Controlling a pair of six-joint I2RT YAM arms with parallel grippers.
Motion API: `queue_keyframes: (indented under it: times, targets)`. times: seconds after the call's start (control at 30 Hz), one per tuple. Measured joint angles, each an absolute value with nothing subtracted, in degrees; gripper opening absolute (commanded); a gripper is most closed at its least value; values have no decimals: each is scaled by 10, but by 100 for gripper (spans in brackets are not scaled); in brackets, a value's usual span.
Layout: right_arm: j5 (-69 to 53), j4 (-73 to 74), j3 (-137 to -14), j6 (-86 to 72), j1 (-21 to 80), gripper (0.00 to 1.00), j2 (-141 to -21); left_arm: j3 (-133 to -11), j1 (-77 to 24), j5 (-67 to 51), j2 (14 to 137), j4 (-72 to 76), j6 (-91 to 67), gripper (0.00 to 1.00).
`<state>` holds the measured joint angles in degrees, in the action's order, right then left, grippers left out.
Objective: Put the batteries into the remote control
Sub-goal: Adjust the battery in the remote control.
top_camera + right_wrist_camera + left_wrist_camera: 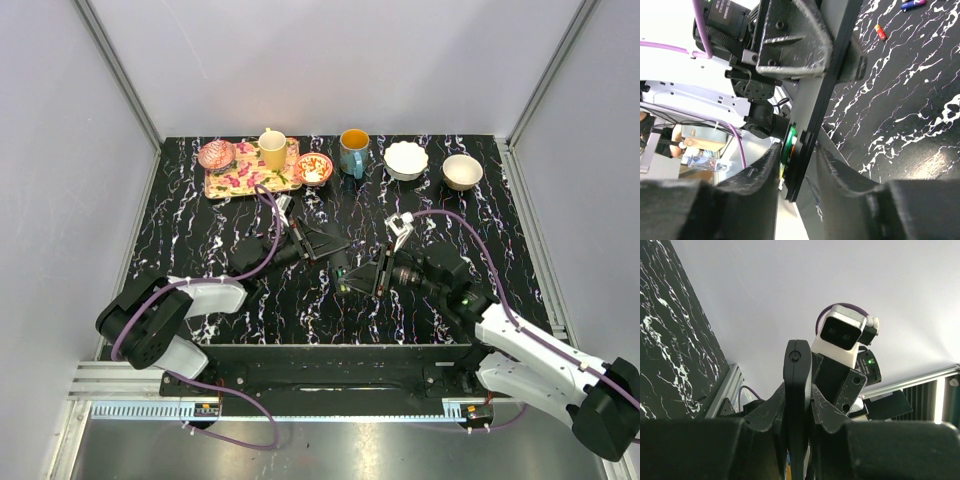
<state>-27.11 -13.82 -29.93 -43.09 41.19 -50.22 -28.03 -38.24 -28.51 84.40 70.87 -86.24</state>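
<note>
Two grips meet on one remote control (797,365). My left gripper (797,392) pinches its black bar edge-on. My right gripper (799,150) is opening at the remote's other end, with a green battery (788,144) against its side. I cannot see the slot. If the battery is not square to it, my push may pop it free or twist the remote in my left hold.

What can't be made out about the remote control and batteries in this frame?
Top external: the remote control is buried between the left end effector and the right end effector.
Left wrist: it is seen edge-on only, faces hidden.
Right wrist: the battery is only a green sliver beside a finger; seating unclear.
</note>
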Motion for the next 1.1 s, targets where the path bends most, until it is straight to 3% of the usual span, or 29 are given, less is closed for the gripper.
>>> queue_keyframes:
  times: [0.17,0.47,0.8,0.87,0.97,1.0,1.1]
  targets:
    - [-261,-118,-316,-432,411,56,-512,-280,-394,-294,844,712,-854,0]
    - [-263,-104,-344,-441,411,39,-534,-280,-397,-298,844,712,-842,0]
    - [-290,-103,-344,-449,411,38,-549,-280,-397,-298,840,711,-839,0]
    - [-297,-103,-344,-451,411,33,-551,-280,-397,-298,840,712,-839,0]
    - [-304,-104,-344,-456,411,16,-552,-280,-397,-299,840,712,-839,0]
    - [-305,-103,-343,-463,409,6,-552,-280,-397,-300,840,715,-837,0]
    - [-313,-106,-342,-479,406,0,-554,-280,-397,-302,837,723,-829,0]
